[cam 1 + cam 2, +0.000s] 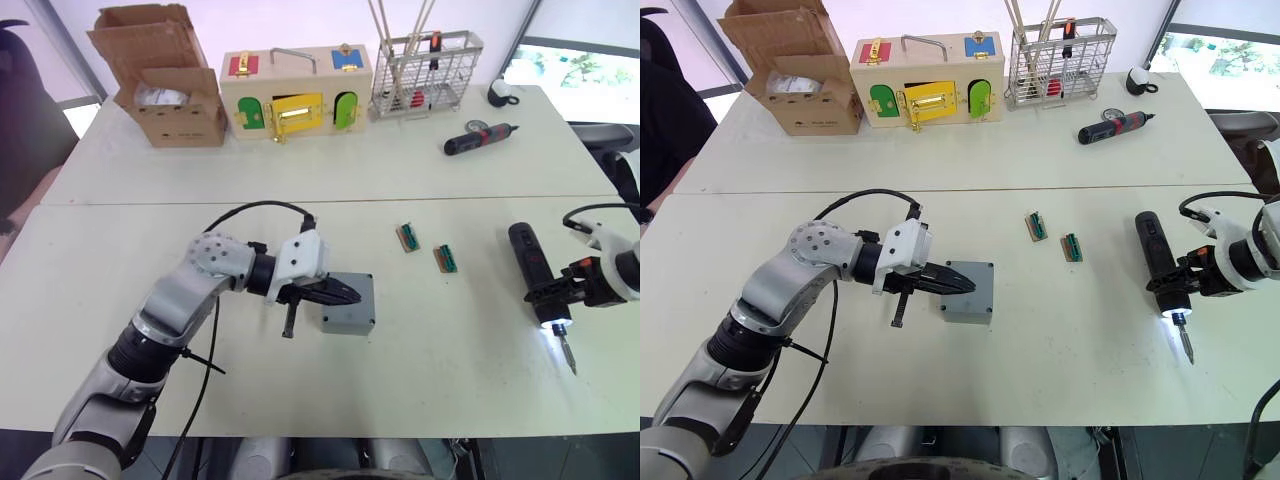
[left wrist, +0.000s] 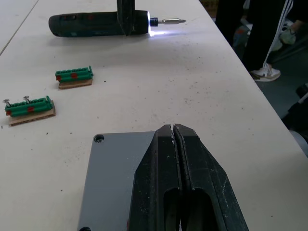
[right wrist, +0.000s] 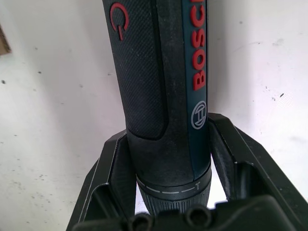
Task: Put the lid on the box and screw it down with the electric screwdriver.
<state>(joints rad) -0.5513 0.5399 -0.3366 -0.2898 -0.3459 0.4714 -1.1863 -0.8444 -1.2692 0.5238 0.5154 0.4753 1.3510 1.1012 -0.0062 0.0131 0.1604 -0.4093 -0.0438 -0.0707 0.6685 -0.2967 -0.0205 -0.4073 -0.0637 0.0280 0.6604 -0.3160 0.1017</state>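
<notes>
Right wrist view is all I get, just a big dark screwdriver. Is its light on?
Observer: Yes, the screwdriver glows white at its tip.
Operator: Where's the box?
Observer: The box sits straight in front of the robot, with the lid already on it.
Operator: What's the left gripper doing?
Observer: The left gripper is shut, its tips over the lid.

Robot test lab: white tables [image 1: 300, 170], wooden latch box [image 1: 295, 92], wire tool rack [image 1: 427, 72]
</notes>
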